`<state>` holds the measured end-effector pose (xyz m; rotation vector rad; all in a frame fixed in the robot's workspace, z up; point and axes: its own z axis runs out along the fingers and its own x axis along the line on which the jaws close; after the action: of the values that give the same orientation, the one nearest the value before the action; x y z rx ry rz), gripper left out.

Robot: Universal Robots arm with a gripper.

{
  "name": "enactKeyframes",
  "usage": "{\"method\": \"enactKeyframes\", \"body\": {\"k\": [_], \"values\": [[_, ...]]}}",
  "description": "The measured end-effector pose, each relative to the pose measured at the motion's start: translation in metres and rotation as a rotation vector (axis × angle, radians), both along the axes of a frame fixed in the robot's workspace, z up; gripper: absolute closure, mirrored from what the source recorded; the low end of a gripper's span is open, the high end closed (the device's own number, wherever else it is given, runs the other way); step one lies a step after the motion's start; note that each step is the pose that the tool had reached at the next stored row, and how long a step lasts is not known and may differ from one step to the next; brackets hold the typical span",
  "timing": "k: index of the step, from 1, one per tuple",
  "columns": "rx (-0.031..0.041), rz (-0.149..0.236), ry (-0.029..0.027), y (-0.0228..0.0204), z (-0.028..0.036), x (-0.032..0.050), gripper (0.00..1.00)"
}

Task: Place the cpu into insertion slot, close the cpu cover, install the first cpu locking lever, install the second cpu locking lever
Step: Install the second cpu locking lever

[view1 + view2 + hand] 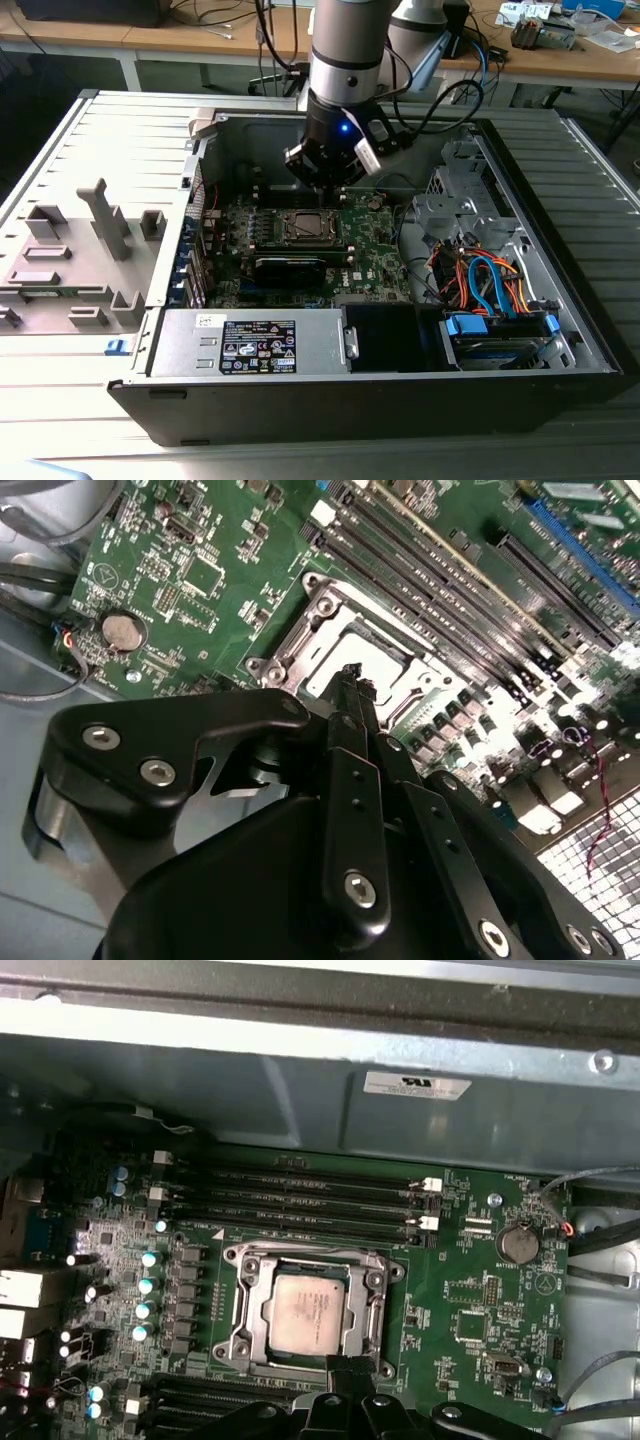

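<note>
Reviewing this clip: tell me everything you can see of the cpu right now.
The cpu is a small flat square chip with a matte silver-grey metal top. It lies flat in the insertion slot on the green circuit board, with the cpu cover closed around it as a silver frame whose window leaves the top exposed. The gripper hovers at the socket's edge; whether it touches anything cannot be told.

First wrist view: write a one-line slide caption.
Gripper poised at the edge of the insertion slot, with the cpu seated inside and the cpu cover framing it.
</note>
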<state>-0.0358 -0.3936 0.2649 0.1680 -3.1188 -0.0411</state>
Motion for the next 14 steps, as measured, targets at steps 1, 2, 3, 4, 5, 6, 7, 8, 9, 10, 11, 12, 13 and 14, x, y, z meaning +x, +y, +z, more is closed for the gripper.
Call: {"method": "enactKeyframes", "body": {"k": [1,2,3,4,5,6,7,8,9,10,11,12,13,14], "values": [[0.0001,0.000,-0.0001,-0.0022,0.0000,0.0000,0.89],[0.0001,0.000,-0.0001,-0.0038,-0.0002,0.0000,0.89],[0.0001,0.000,0.0000,-0.0048,-0.0004,0.0000,0.89],[0.0000,0.000,0.0000,-0.0066,-0.0008,0.0000,0.89],[0.0000,-0.001,0.0000,-0.0085,-0.0014,0.0000,0.89],[0.0001,-0.001,0.0000,-0.0102,-0.0020,0.0000,0.89],[0.0000,-0.001,0.0000,-0.0124,-0.0030,0.0000,0.89],[0.0001,-0.002,-0.0001,-0.0140,-0.0040,0.0000,0.89],[0.0002,-0.002,-0.0001,-0.0156,-0.0052,0.0000,0.89],[0.0000,-0.002,0.0000,-0.0171,-0.0059,0.0000,0.89],[0.0001,-0.002,0.0000,-0.0193,-0.0071,0.0000,0.89],[0.0001,-0.002,0.0000,-0.0205,-0.0078,0.0000,0.89],[0.0000,-0.002,-0.0001,-0.0218,-0.0088,0.0000,0.89],[0.0003,-0.002,-0.0001,-0.0224,-0.0105,-0.0002,0.89]]}}
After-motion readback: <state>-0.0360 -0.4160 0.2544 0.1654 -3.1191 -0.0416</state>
